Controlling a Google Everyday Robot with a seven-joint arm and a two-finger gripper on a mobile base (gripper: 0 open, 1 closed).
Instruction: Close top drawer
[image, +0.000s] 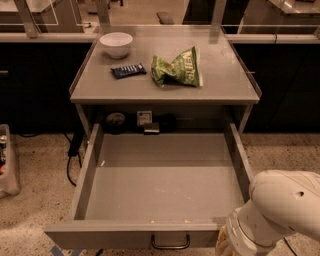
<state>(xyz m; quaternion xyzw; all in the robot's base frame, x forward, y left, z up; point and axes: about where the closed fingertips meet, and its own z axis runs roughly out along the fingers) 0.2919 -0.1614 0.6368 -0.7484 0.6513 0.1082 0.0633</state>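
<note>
The top drawer (160, 185) is pulled fully out toward me, wide and shallow, with a plain grey floor and a few crumbs near its front. Its front panel runs along the bottom edge with a small dark loop handle (170, 243) at centre. My white arm (272, 215) fills the lower right corner, beside the drawer's front right corner. The gripper is at the bottom frame edge and only partly in view.
On the cabinet top (225, 80) stand a white bowl (116, 44), a dark snack bar (128, 70) and a green chip bag (177, 68). Small dark items sit in the recess behind the drawer (145, 121). A cable (72, 150) hangs at the left; speckled floor surrounds the cabinet.
</note>
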